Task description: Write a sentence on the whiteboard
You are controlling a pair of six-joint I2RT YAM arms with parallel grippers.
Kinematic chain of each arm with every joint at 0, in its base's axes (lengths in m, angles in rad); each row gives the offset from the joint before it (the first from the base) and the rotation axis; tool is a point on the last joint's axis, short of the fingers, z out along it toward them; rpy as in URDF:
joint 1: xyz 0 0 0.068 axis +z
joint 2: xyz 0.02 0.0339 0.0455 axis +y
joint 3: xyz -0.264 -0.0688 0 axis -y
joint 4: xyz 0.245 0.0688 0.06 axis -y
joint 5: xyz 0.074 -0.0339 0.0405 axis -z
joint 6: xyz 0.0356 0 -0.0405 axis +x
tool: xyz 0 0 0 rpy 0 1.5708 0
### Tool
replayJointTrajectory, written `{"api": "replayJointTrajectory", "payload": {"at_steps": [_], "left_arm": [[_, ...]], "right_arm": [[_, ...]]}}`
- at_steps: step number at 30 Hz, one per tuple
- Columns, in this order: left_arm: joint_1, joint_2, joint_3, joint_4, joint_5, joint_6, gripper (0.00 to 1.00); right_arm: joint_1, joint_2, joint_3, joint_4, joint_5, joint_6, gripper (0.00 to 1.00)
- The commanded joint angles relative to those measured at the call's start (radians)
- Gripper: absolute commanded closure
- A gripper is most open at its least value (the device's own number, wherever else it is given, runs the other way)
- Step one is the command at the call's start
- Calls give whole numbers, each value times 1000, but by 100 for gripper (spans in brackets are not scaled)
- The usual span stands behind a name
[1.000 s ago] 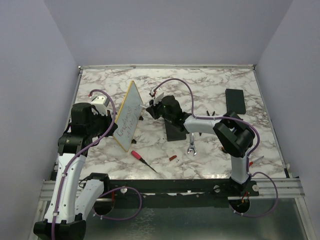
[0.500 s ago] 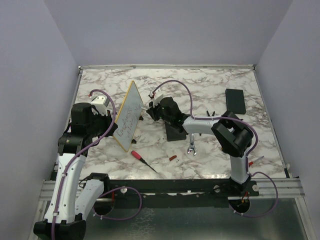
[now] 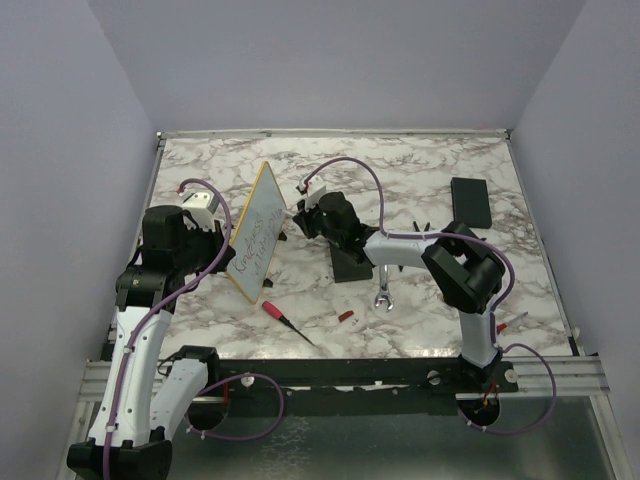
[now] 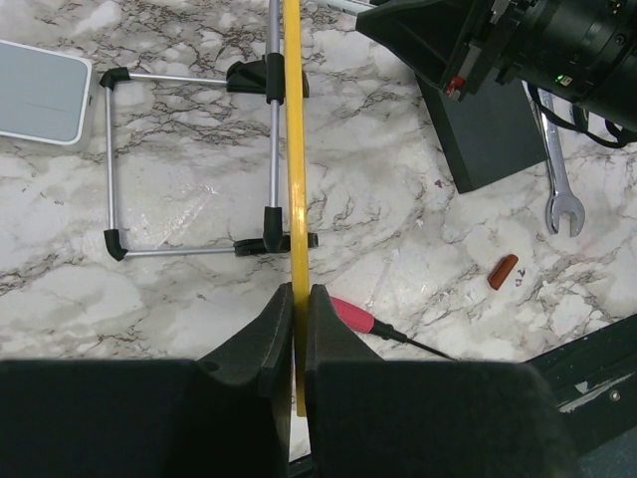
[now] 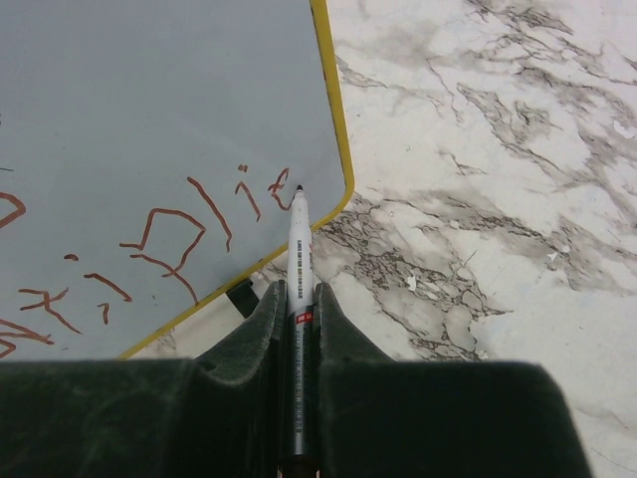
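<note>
**Board held on edge, marker tip at its corner**

The whiteboard (image 3: 255, 235) stands tilted on edge over the left half of the marble table (image 3: 420, 170), its pale face turned to the right arm. The left gripper (image 4: 296, 309) has its fingers clamped on the board's yellow frame at the near edge. A wire stand (image 4: 189, 159) lies just under and beside the board; whether the board rests on it cannot be told. The sentence (image 5: 169, 234) runs across the face in thin cursive strokes.

The right gripper (image 5: 298, 299) has its fingers closed tight on a marker (image 5: 299, 254). The marker's tip sits at the face just beside the last stroke, near a rounded corner.

A red screwdriver (image 3: 280, 318) lies near the board's near end. A wrench (image 3: 382, 296) lies right of it, and a black slab (image 3: 470, 201) is far right.
</note>
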Motion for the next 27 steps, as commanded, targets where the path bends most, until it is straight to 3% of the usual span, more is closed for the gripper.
{"api": "replayJointTrajectory", "payload": {"at_steps": [1,27], "left_arm": [[-8,-11,-6,-8,25,8,100],[-8,-9,-7,-9,26,8,100]], "right_arm": [[7,-1,15,7,33,-1,99],[7,-22,45,36,81,-30,99]]}}
